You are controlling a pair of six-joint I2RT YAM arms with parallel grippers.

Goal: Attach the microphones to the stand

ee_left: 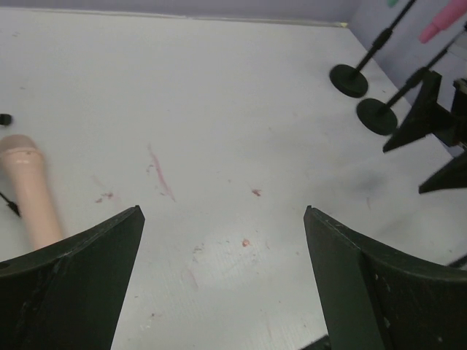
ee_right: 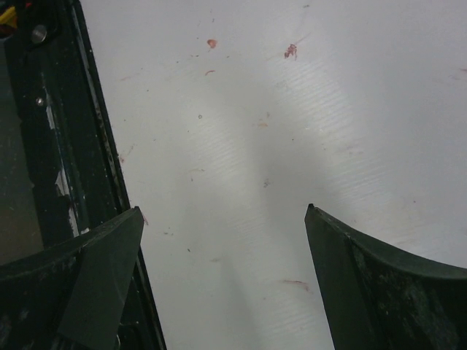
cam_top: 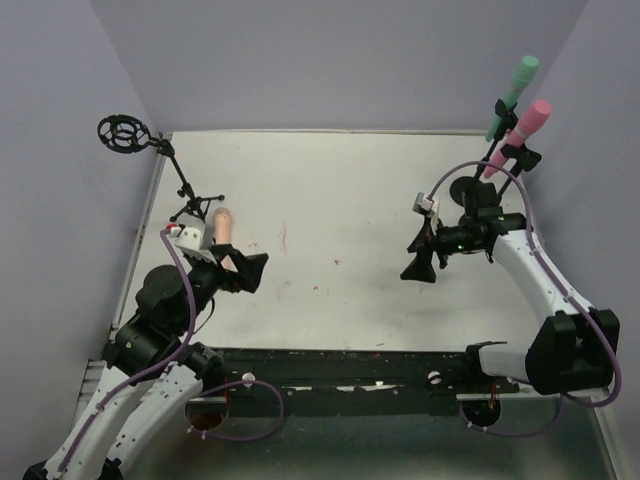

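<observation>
Left gripper (ee_left: 222, 211) fingers fill the bottom of the left wrist view, spread wide, nothing between them, bare table (ee_left: 219, 109) under the gap. Peach mic (ee_left: 29, 189) lies flat on the table just left of the left finger, outside the jaws. Its lower end is hidden behind that finger and its rounded head points to the far wall.

Top view: peach mic (cam_top: 222, 225) sits just beyond the left gripper (cam_top: 255, 272) and a bit to its left, close to the wrist; cannot tell if they touch. Left stand (cam_top: 178, 178) has its foot just left of the peach mic, pole leaning away to the far left, empty ring mount (cam_top: 125, 133) on top.

Right of the peach mic, faint red marks (ee_left: 160, 175) on the white surface. Well to its right, right gripper (cam_top: 427, 268) points down over the table (cam_top: 330, 200), jaws wide apart, holding nothing. Right wrist view shows the right gripper (ee_right: 222, 210) over bare white surface, with the dark rail (ee_right: 66, 146) of the near edge along one side.

Far right of the peach mic, two right stands (ee_left: 377, 117) with round black bases stand close together behind the right gripper. Green mic (cam_top: 512, 95) and pink mic (cam_top: 522, 132) sit clipped at their tops, tilted, heads up against the wall, green above pink.
</observation>
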